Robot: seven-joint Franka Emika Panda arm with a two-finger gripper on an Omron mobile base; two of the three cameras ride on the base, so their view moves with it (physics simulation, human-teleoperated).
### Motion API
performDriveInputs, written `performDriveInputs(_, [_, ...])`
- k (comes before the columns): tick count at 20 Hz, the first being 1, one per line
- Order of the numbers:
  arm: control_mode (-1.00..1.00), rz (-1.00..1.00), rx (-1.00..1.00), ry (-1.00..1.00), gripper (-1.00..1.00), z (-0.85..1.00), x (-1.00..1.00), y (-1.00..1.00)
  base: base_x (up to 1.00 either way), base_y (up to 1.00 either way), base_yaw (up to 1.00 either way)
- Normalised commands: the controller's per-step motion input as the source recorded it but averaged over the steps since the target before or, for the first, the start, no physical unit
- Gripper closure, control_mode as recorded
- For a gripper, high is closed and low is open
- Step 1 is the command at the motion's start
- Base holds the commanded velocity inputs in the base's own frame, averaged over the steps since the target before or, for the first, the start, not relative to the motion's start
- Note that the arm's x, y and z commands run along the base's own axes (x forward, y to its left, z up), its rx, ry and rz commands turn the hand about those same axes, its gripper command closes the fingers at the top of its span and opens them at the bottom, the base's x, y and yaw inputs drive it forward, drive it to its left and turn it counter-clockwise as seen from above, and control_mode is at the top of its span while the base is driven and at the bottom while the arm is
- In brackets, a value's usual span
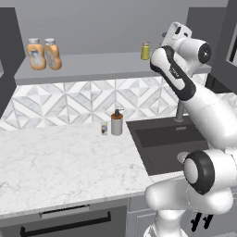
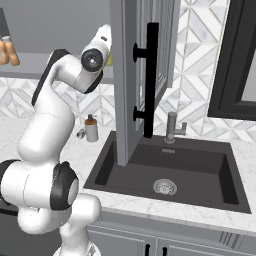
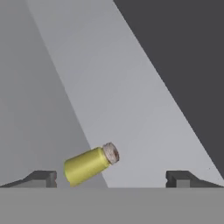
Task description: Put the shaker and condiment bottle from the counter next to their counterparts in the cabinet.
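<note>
The small, light, rigid shaker (image 3: 89,164) stands on the cabinet shelf (image 1: 92,67) at its right end, between the gripper's (image 3: 111,178) wide-apart fingers, best pinched around its smooth, possibly slippery body.

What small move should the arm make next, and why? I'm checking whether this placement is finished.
Probably draw the gripper straight back from the cabinet. Its jaws stand open, and the shaker rests on the shelf apart from both fingertips, so it looks released.
</note>
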Motion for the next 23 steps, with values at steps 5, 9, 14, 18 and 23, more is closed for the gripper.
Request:
performDriveInputs(5, [-1.0,0.0,0.0,0.0,-1.0,0.19,-1.0,0.0,0.0,0.0,0.0])
performDriveInputs(9, [-1.0,-0.03,0.01,0.0,-1.0,0.39,-1.0,0.0,0.0,0.0,0.0])
performDriveInputs(14, [-1.0,-0.1,0.06,0.07,-1.0,0.57,-1.0,0.0,0.0,0.0,0.0])
performDriveInputs(18, [-1.0,-0.09,0.09,0.11,-1.0,0.52,-1.0,-0.03,0.0,0.0,0.0])
performDriveInputs(23, [-1.0,-0.03,0.1,0.12,-1.0,0.25,-1.0,-0.03,0.0,0.0,0.0])
